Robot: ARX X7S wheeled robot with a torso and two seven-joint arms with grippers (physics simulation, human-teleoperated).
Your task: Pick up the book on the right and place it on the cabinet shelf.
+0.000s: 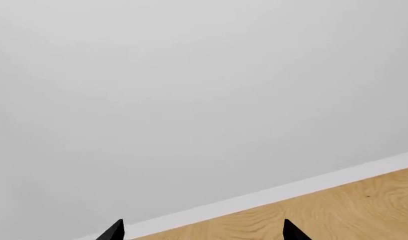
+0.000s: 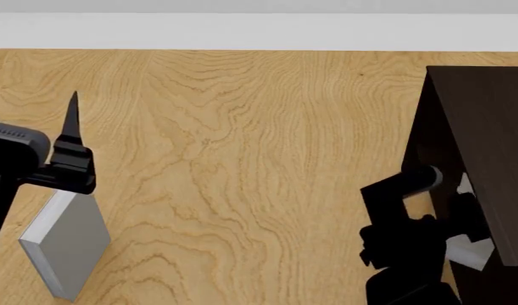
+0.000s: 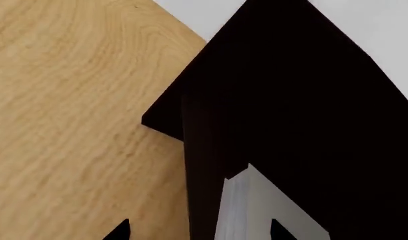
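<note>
The pale grey-white book lies inside the very dark cabinet. The shelf board under it is lost in the dark. My right gripper is open. Its two black fingertips stand wide apart, one over the floor side and one over the book, and do not clamp the book. In the head view the right gripper is at the cabinet's open side. White parts of the book show around it. My left gripper is open and empty, facing a wall; it also shows in the head view.
A darker grey book lies on the wooden floor just below my left gripper. A white skirting board and a pale wall run along the far side. The cabinet stands at the right.
</note>
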